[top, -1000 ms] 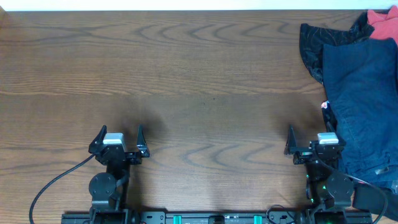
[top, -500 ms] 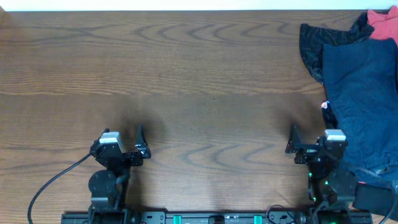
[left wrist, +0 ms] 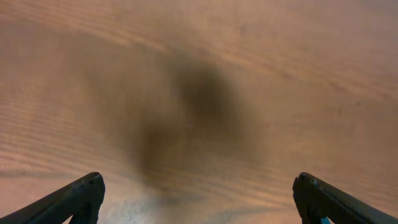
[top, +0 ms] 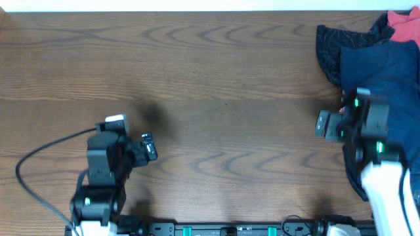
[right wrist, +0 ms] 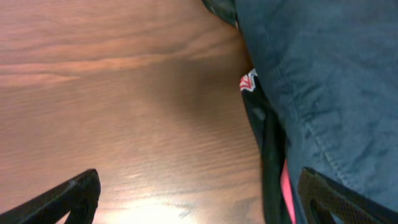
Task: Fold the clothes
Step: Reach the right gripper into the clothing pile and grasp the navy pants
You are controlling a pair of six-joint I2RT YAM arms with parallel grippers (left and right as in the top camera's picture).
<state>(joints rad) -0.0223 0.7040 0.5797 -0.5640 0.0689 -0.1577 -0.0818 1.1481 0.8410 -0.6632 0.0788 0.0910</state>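
The clothes lie piled at the table's far right. A dark navy denim garment (top: pixel 387 72) is on top, a black thin-line-patterned piece (top: pixel 335 42) is at its upper left, and a coral-red piece (top: pixel 403 23) is in the corner. My right gripper (top: pixel 336 121) is open and empty, hovering at the pile's left edge. In the right wrist view, the right gripper (right wrist: pixel 199 202) has its right finger over the denim (right wrist: pixel 323 81) and a black hem (right wrist: pixel 267 143). My left gripper (top: pixel 134 139) is open and empty over bare wood; it also shows in the left wrist view (left wrist: pixel 199 202).
A wooden table (top: pixel 216 78) stretches between the arms. A small red-and-white label (right wrist: pixel 248 81) pokes out at the denim's edge. A thin coral strip (right wrist: pixel 286 186) shows under the black hem. A black cable (top: pixel 39 164) loops by the left arm.
Both grippers have turned, the left one almost on the spot. The right gripper has come to the left edge of the clothes pile. The clothes have not moved.
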